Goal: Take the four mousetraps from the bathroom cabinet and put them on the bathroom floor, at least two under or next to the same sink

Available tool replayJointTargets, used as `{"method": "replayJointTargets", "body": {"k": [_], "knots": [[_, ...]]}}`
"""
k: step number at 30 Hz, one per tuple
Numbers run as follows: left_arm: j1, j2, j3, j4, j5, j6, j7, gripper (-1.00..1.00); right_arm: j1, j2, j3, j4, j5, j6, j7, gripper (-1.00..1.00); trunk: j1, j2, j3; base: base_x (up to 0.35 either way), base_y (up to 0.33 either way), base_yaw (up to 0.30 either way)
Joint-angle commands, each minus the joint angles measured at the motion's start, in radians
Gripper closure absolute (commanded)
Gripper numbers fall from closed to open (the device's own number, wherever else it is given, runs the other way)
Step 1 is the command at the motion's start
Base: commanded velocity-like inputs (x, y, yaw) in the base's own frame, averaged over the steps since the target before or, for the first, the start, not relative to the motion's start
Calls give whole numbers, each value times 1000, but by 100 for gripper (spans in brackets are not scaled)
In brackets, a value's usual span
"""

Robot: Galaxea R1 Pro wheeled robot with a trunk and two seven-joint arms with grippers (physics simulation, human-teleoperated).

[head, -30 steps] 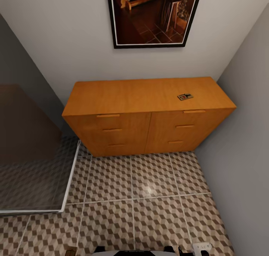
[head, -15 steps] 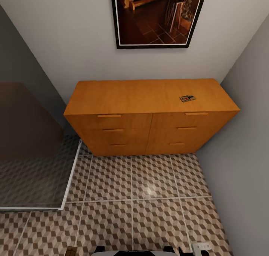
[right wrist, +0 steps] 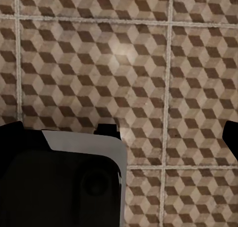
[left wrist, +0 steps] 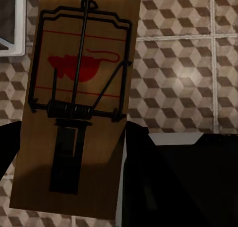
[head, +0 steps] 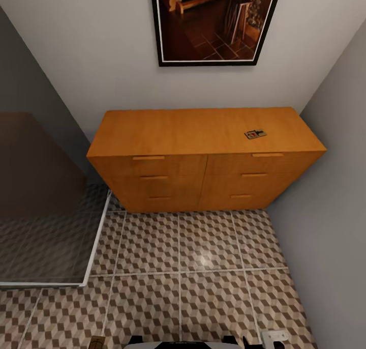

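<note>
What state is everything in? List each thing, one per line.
cabinet: all six drawers shut.
mousetrap on the cabinet: lying flat on the top, near its right end.
held mousetrap: gripped in the left gripper, above the tiled floor.
left gripper: shut on the held mousetrap.
right gripper: open, empty.

Two mousetraps are showing: one (head: pixel 254 134) lying on the single cabinet (head: pixel 203 155), one (left wrist: pixel 74 108) before the left wrist camera. Six drawer handles (head: pixel 148 157), one framed picture (head: pixel 213 21).
</note>
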Motion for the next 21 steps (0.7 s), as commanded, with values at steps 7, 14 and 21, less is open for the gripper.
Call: {"method": "replayJointTargets", "body": {"k": [7, 14, 21], "knots": [[0, -1, -8, 2, 1, -3, 3, 100, 0, -1, 8, 0, -10, -4, -3, -100, 0, -1, -1, -1, 0, 0], [0, -1, -8, 2, 1, -3, 3, 100, -1, -1, 8, 0, -10, -4, -3, -100, 0, -1, -1, -150, 0, 0], [0, -1, -8, 2, 1, -3, 4, 100, -1, -1, 8, 0, -10, -4, -3, -100, 0, -1, -1, -185, 0, 0]]}}
